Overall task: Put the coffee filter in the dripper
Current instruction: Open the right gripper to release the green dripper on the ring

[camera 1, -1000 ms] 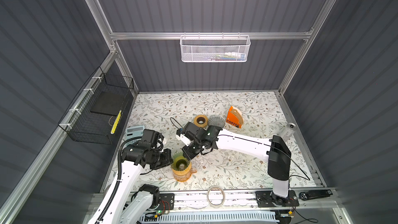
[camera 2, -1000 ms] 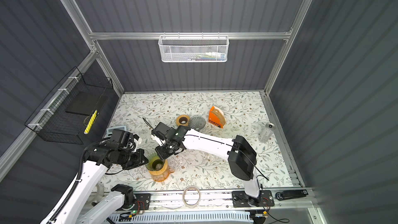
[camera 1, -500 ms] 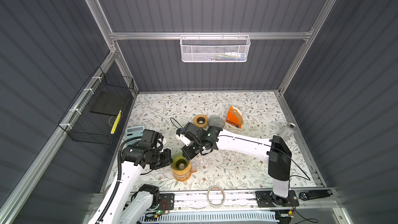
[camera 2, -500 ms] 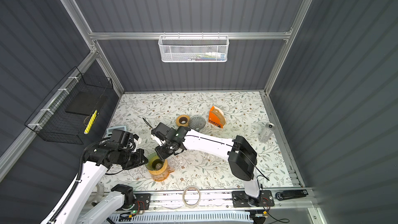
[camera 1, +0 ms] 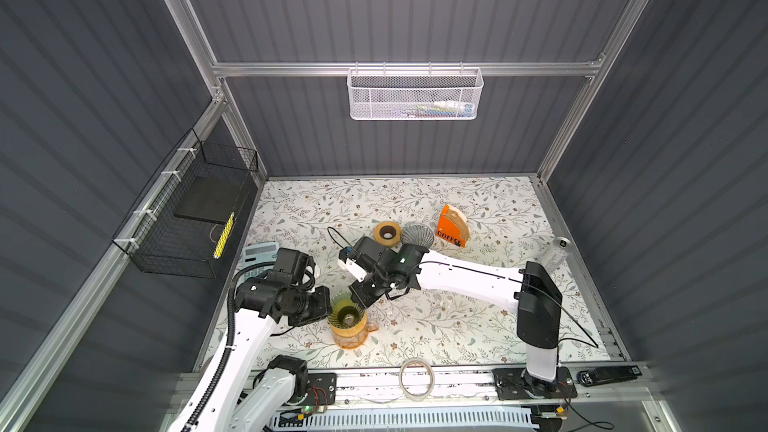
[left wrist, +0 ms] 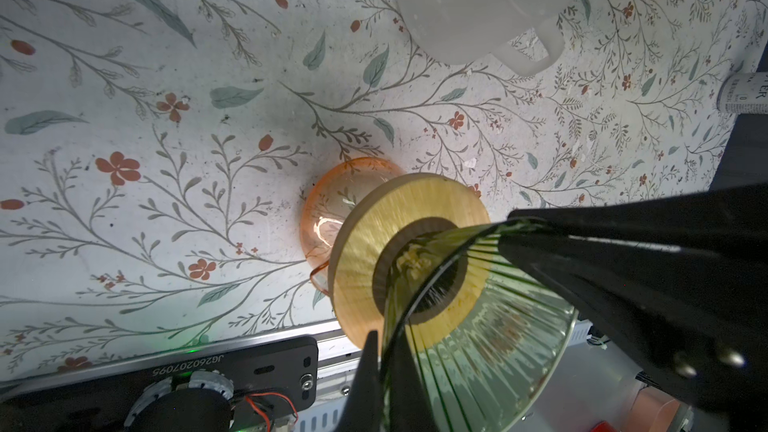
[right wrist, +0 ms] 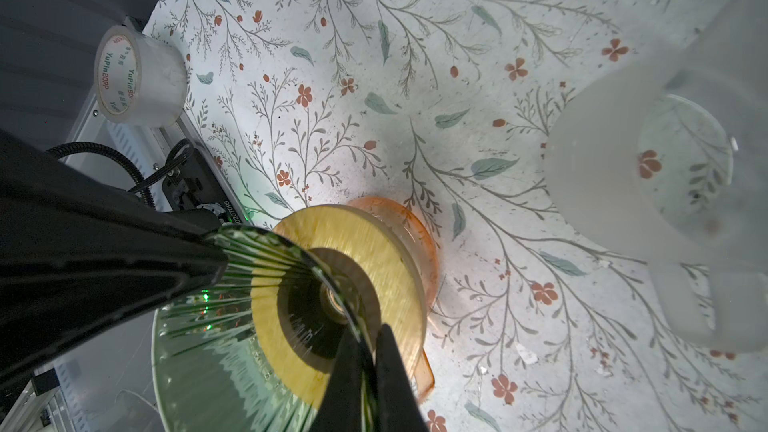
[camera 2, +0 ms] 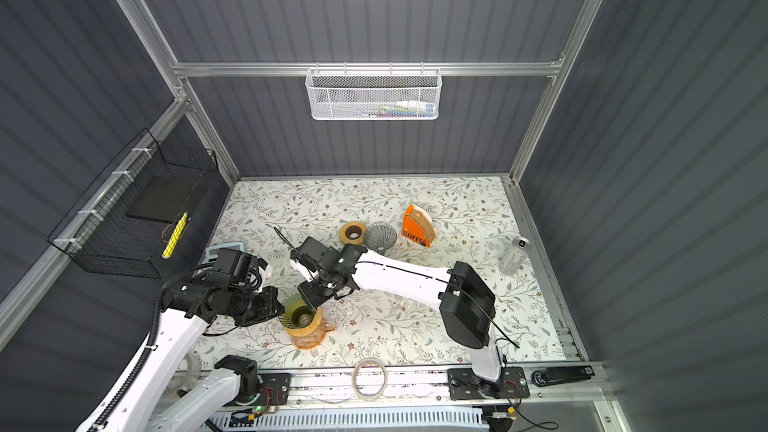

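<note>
The left hand [camera 1: 328,312] is clamped on the green dripper's [camera 1: 347,317] rim, steadying it on the orange carafe [camera 1: 351,338]. The right hand [camera 1: 360,300] pinches the opposite rim, probably to seat it. The coffee filter [camera 1: 459,216] stands in its orange holder [camera 1: 448,231], well apart.

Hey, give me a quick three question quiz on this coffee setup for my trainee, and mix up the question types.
1. True or false: a coffee filter already sits in the green dripper.
2. What does the dripper stand on? A) the orange carafe B) a plate C) a stack of books
3. Fill in: the left claw and the right claw each pinch the dripper's ____.
Key: 1 false, the filters sit in the orange holder; 2 A; 3 rim.
</note>
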Robot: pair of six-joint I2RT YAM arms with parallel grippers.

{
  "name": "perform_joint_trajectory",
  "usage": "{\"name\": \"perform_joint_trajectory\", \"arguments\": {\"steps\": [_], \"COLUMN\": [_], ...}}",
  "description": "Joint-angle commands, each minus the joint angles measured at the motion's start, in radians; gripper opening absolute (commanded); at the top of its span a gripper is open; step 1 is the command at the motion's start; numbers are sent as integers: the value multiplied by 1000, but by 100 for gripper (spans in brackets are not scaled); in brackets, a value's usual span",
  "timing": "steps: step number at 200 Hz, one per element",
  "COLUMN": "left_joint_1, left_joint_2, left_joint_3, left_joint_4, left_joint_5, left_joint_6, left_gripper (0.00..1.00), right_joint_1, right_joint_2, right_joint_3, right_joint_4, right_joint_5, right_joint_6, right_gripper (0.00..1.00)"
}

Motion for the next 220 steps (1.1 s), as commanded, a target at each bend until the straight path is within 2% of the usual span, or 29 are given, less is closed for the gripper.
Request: {"name": "perform_joint_trajectory", "arguments": {"steps": [1,99,220], "left_joint_1": [1,1,1], "left_joint_2": [9,7,-2], "left_joint_3": [33,45,70], "left_joint_4": [-24,-18,-33], "left_joint_5": [-24,-46,-49], "left_joint_6": [-32,-21,-18], "left_gripper": [0,4,33], "right_joint_1": [21,20,21], "right_joint_2": [24,18,17], "right_joint_3": [9,52,100], "right_joint_4": [-22,-60,-96], "right_joint_5": [48,45,50], "right_joint_6": [-6,-20,-26], "right_gripper": [5,17,24]}}
